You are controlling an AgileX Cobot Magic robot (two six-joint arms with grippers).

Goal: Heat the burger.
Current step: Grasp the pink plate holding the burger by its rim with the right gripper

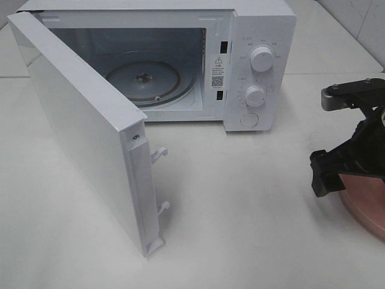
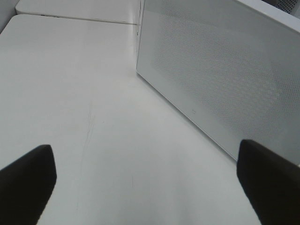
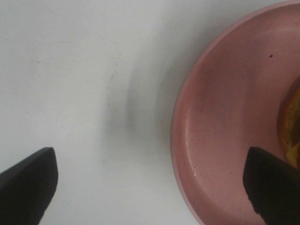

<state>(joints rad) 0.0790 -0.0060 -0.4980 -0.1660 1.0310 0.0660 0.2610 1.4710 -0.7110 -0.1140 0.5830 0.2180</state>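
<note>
Only a yellow-orange sliver of the burger (image 3: 293,124) shows, at the edge of the right wrist view, sitting on the round pink plate (image 3: 225,126). In the high view the plate (image 1: 368,208) lies at the right edge of the table and the burger is hidden behind my right arm. My right gripper (image 1: 340,171) is open above the plate's left rim, and in its wrist view (image 3: 150,187) one finger is over the table and the other over the plate. My left gripper (image 2: 150,183) is open and empty over bare table, outside the microwave door (image 2: 220,75). It is out of the high view.
The white microwave (image 1: 261,66) stands at the back with its door (image 1: 78,120) swung wide open toward the front left. Its glass turntable (image 1: 144,79) is bare. Two latch hooks stick out from the door's edge. White table (image 1: 240,211) lies between microwave and plate.
</note>
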